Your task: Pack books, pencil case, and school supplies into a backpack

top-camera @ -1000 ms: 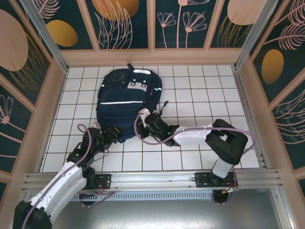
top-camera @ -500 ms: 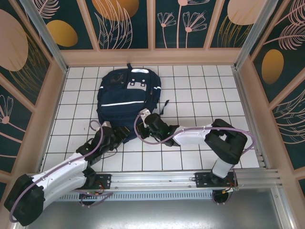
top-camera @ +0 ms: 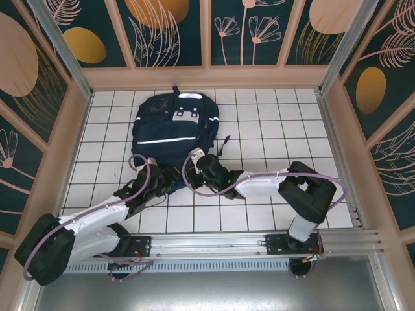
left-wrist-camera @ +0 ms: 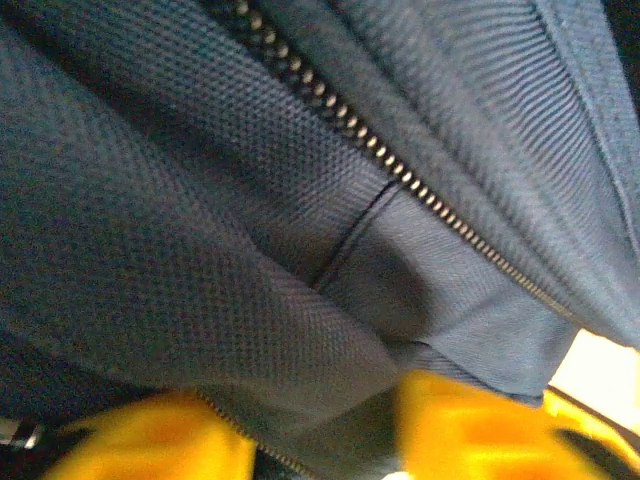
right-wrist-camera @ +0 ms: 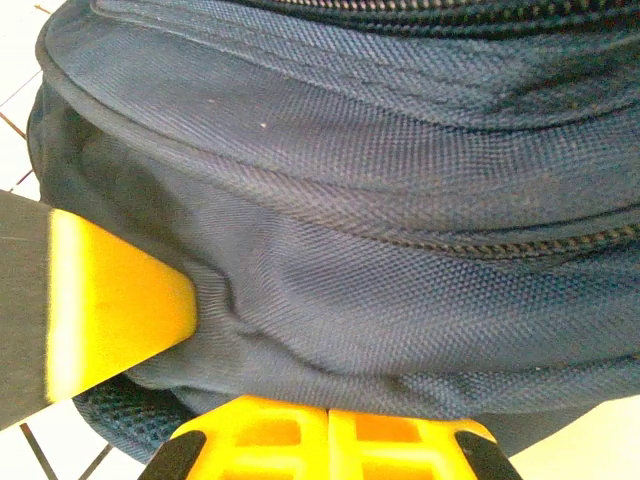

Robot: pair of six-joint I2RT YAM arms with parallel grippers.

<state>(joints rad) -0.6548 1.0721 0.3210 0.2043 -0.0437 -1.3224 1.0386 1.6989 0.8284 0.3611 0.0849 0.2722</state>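
The navy backpack (top-camera: pixel 172 136) lies flat on the white tiles, its white stripe across the middle. My left gripper (top-camera: pixel 161 178) is at its near edge. In the left wrist view, a fold of the backpack (left-wrist-camera: pixel 200 200) fabric beside a zipper lies loose between the parted yellow fingertips (left-wrist-camera: pixel 470 425) of that gripper (left-wrist-camera: pixel 320 440). My right gripper (top-camera: pixel 196 161) is at the near right corner, shut, its fingers (right-wrist-camera: pixel 270 435) touching and pressed under the backpack (right-wrist-camera: pixel 400 200) fabric. The books, pencil case and school supplies are out of view.
A yellow and grey flat piece (right-wrist-camera: pixel 110 300) presses into the fabric at the left of the right wrist view; it is a finger of my left gripper. A dark strap (top-camera: pixel 224 144) trails off the bag's right side. Wooden walls (top-camera: pixel 207 76) ring the tiled floor (top-camera: pixel 285 129).
My left arm has swung forward and right to the backpack's near edge, and its jaws are still open around the fabric. The right arm and the backpack have stayed put.
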